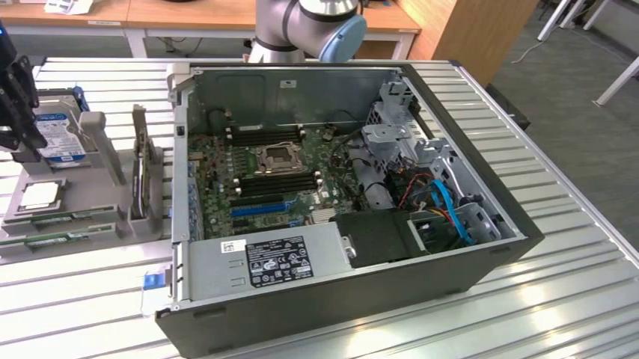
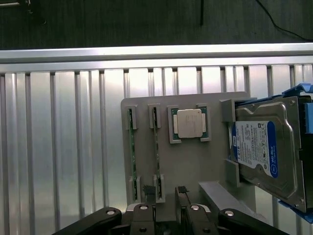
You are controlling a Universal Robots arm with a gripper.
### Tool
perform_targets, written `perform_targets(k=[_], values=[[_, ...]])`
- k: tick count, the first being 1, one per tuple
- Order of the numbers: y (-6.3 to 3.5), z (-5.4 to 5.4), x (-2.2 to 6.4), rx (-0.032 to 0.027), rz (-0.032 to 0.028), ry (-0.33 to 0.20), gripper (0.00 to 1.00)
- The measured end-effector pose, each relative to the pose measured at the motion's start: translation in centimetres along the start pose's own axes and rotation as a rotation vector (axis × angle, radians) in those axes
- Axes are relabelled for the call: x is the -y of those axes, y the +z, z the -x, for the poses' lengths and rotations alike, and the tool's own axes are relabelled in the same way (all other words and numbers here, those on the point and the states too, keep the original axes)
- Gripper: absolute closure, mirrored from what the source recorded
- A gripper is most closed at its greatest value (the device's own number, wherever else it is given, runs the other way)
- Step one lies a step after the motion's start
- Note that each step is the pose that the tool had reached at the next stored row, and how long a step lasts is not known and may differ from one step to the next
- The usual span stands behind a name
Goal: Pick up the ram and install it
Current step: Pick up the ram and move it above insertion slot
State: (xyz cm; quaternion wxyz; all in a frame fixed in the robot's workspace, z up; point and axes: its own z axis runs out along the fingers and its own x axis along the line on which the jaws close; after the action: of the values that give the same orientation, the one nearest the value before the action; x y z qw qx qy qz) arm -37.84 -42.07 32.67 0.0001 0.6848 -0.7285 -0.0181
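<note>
Two ram sticks, thin green boards on edge, stand side by side in slots of a grey holder tray (image 2: pixel 195 166): one ram stick (image 2: pixel 156 147) and a second ram stick (image 2: pixel 131 147). In the exterior view they show as green strips (image 1: pixel 60 219) at the tray's near end. My black gripper (image 2: pixel 164 190) hangs above the tray, open, with nothing between its fingers; it is nearest the first stick's end. In the exterior view the gripper (image 1: pixel 22 134) is at the far left, over the tray. The black memory slots (image 1: pixel 274 183) lie on the motherboard inside the open computer case (image 1: pixel 479 258).
A blue-labelled hard drive (image 2: pixel 261 152) stands in the tray beside a processor chip (image 2: pixel 190 122). A long blue slot (image 1: pixel 262 208) lies near the power supply (image 1: pixel 274 258). The arm's base (image 1: pixel 299 30) stands behind the case. Everything sits on a ribbed metal table (image 1: pixel 559 224).
</note>
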Motion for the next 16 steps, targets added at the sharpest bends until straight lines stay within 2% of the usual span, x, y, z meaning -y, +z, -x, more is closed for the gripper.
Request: perform_targets(k=[9, 16], values=[[-0.01, -0.59, -0.04, 0.0000, 0.0000, 0.000, 0.70], [0.03, -0.61, -0.04, 0.0001, -0.0001, 0.000, 0.70]])
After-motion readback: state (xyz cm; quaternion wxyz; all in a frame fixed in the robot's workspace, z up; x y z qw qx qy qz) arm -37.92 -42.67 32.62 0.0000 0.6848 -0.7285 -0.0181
